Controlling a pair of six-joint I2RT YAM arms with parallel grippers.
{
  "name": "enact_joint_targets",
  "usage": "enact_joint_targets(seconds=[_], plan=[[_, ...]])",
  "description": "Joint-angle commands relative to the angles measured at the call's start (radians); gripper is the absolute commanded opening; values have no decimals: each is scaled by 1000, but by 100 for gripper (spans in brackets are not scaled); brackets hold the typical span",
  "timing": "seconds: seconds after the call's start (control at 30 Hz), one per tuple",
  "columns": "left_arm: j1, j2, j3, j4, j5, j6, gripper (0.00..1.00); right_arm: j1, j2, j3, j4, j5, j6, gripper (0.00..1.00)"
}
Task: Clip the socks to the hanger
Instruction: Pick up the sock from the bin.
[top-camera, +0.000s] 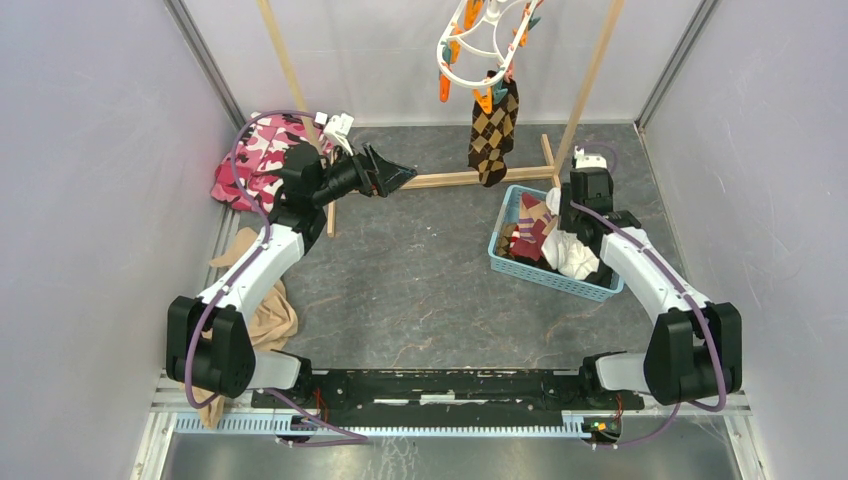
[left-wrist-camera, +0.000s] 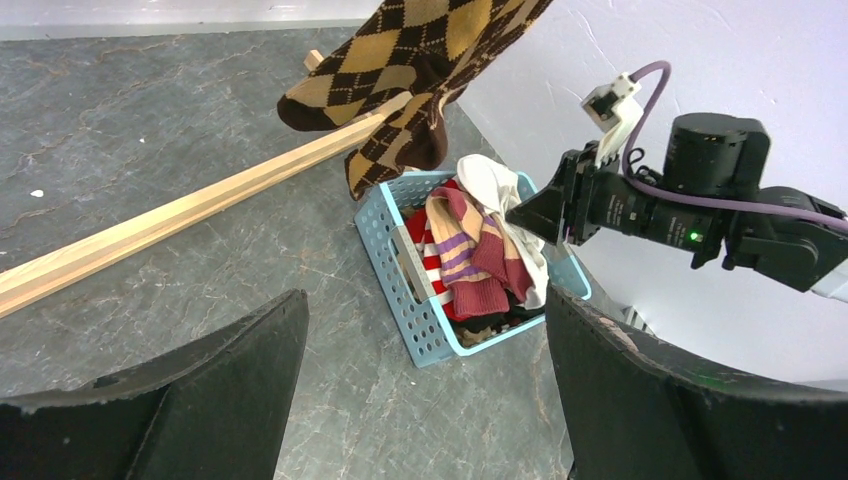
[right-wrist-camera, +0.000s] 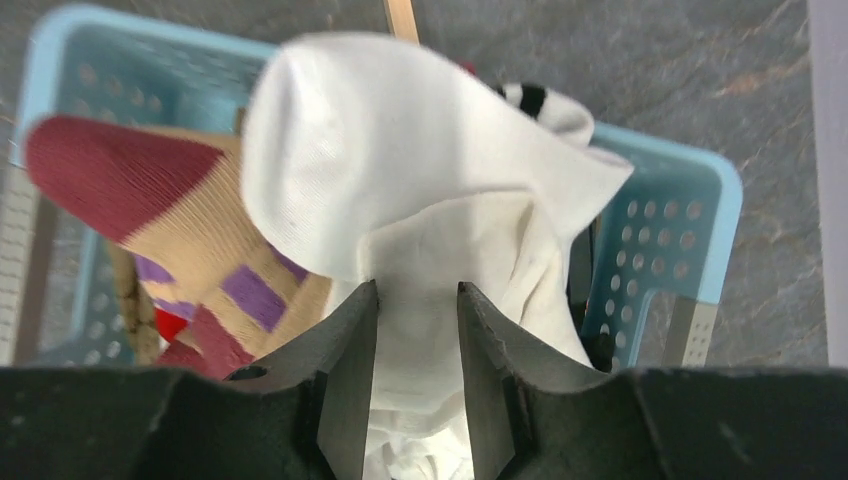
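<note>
The white hanger (top-camera: 480, 40) with orange and teal pins hangs at the top centre. A brown argyle sock (top-camera: 493, 130) hangs clipped below it and also shows in the left wrist view (left-wrist-camera: 420, 50). A blue basket (top-camera: 600, 290) holds several socks: a maroon and tan one (right-wrist-camera: 130, 200), a striped one and a white sock (right-wrist-camera: 400, 160). My right gripper (right-wrist-camera: 415, 295) is in the basket, its jaws part open around the white sock, whose toe sticks out past the fingertips. My left gripper (top-camera: 400, 175) is open and empty, held above the floor left of the rack, facing the basket (left-wrist-camera: 400, 290).
The wooden rack frame's base bar (top-camera: 470, 178) lies across the back of the floor, with upright poles on each side. A pink camouflage cloth (top-camera: 255, 160) lies at the back left. A tan garment (top-camera: 265, 320) lies under the left arm. Walls close in on both sides.
</note>
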Motion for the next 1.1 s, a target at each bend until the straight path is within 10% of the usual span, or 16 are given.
enact_joint_targets(seconds=[0.0, 0.33, 1.07], plan=[[4, -9, 25, 42, 31, -38, 93, -23, -39, -35, -7, -38, 20, 41], [4, -31, 18, 28, 36, -33, 93, -43, -65, -44, 27, -92, 25, 10], [4, -45, -6, 114, 96, -109, 92, -41, -269, 187, 25, -131, 19, 0]])
